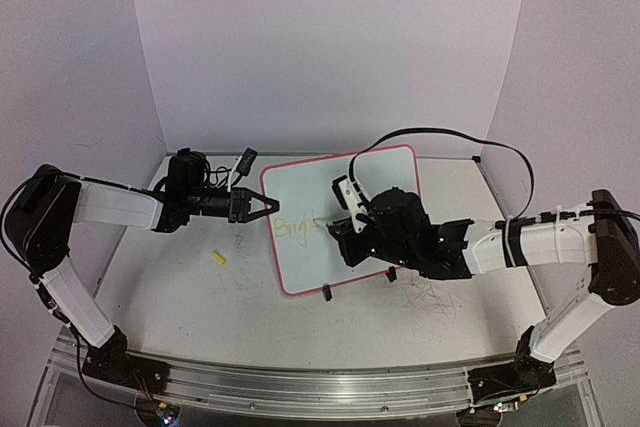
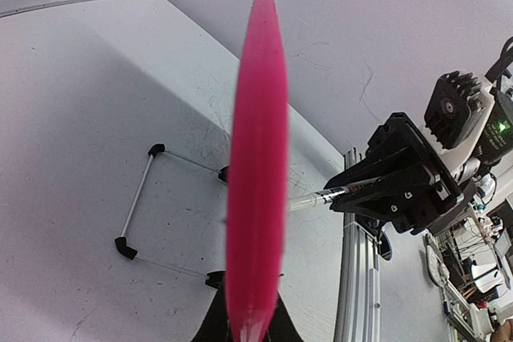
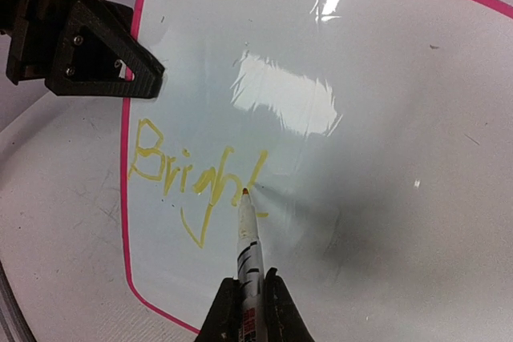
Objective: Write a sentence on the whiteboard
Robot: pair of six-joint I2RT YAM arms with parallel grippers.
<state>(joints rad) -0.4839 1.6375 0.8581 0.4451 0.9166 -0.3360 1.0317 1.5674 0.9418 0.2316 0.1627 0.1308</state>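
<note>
From where I stand, the flat white whiteboard (image 1: 380, 177) with its thin pink rim sits askew in the middle of the scuffed grey-white desk (image 1: 180, 297), closer to the far edge than the near one. The black left end effector (image 1: 268, 205) is clenched on the rim at the board's left side, bracing it; in its own wrist view that rim runs edge-on as a blurred pink stripe. The black right end effector (image 3: 244, 310) is clenched round a slim white marker (image 3: 249, 246), whose tip rests at the foot of the "t". Of the sentence (image 3: 192, 170) only the thin yellow word "Bright" is written, close to the rim on the braced side, so I judge the task about a third done. To do the next word well, I'd say the tip should lift clear, leave a plain gap, and land on the same baseline. The strokes look faint, so pressure wants to be light but even, the marker leaning no further. The left grip ought not to slacken, or the board may skid under the strokes.
</note>
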